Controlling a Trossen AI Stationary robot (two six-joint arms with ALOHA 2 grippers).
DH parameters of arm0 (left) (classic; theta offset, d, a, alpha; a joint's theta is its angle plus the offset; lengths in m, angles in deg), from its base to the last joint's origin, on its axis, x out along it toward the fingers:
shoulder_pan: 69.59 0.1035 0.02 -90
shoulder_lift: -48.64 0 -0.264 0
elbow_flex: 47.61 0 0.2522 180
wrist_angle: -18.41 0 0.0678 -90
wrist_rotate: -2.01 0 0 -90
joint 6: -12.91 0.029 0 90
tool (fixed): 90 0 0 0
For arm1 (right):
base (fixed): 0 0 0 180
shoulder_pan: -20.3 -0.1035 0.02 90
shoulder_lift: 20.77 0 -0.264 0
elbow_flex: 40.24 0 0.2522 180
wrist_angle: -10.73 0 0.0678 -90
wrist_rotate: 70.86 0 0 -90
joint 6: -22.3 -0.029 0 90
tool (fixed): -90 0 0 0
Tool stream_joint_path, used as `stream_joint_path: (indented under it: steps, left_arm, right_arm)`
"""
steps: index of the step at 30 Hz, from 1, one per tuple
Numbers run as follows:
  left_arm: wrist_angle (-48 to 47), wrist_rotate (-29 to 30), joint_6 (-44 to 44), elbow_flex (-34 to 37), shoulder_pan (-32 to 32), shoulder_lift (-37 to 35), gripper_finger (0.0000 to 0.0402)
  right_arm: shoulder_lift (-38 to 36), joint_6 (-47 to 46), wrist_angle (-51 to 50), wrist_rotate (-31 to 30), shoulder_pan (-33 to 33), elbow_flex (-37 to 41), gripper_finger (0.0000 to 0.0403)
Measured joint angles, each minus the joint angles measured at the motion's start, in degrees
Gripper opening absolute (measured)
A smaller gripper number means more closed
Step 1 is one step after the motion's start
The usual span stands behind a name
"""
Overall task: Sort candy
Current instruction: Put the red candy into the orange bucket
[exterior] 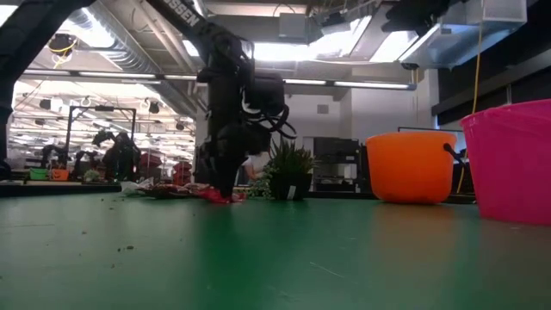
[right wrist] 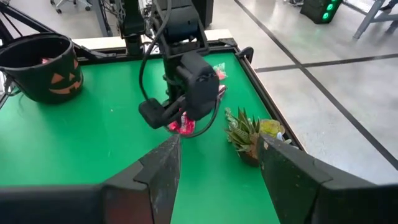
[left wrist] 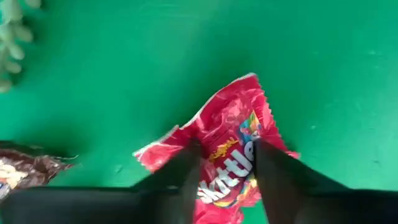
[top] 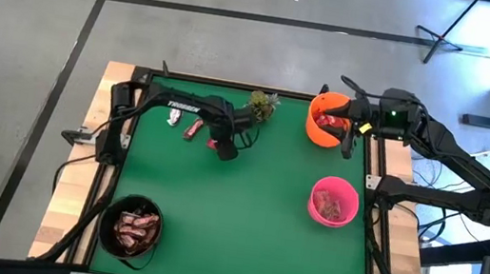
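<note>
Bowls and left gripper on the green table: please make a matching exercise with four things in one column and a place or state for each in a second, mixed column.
Things:
1. orange bowl
2. pink bowl
3. black pumpkin-face bucket
4. left gripper

Places or states:
A. near the table's left front corner, holding brown-wrapped candy
B. fingers either side of a red Skittles packet lying on the mat
C. at the far right edge, beside the right gripper
D. on the right side, nearer the front than the orange one

Pairs: 1-C, 2-D, 3-A, 4-B

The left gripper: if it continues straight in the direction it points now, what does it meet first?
Likely the red candy packet: the left gripper points down at it, fingers open on either side, with the green table directly beneath.
</note>
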Motion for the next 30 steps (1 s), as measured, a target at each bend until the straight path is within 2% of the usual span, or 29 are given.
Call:
stream_joint_path:
  steps: [5,7,12,16,22,27,30]
  left_arm:
    - [-0.45,-0.06,0.11,0.07,-0.26,-1.08,0.0029]
    - [-0.66,-0.16,-0.78,0.11,-0.26,-2.00,0.0013]
    - [1.34,0.37,-1.49,0.15,-1.81,-7.63,0.0020]
    - [6.73,2.44,-2.36,0.15,-4.93,-13.57,0.0015]
    - [18.17,13.18,-0.99,0.09,-12.01,-20.02,0.0013]
    - [23.97,22.52,2.85,0.04,-16.87,-20.94,0.0013]
    - [23.82,27.58,3.67,0.09,-18.57,-20.68,0.0013]
  right_arm:
    - [0.00,0.00,0.71,0.03,0.02,0.00,0.0206]
    - [0.00,0.00,0.72,0.04,0.02,0.00,0.0206]
    - [0.36,-0.43,1.12,0.63,-0.02,0.00,0.0206]
    - [2.63,-2.67,1.91,3.91,-0.02,0.00,0.0206]
    - [9.39,-5.05,5.25,6.47,-2.27,0.00,0.0206]
    - [15.70,-6.25,12.79,4.83,-7.83,0.03,0.0206]
    - [19.33,-6.49,16.06,0.24,-10.76,0.02,0.0206]
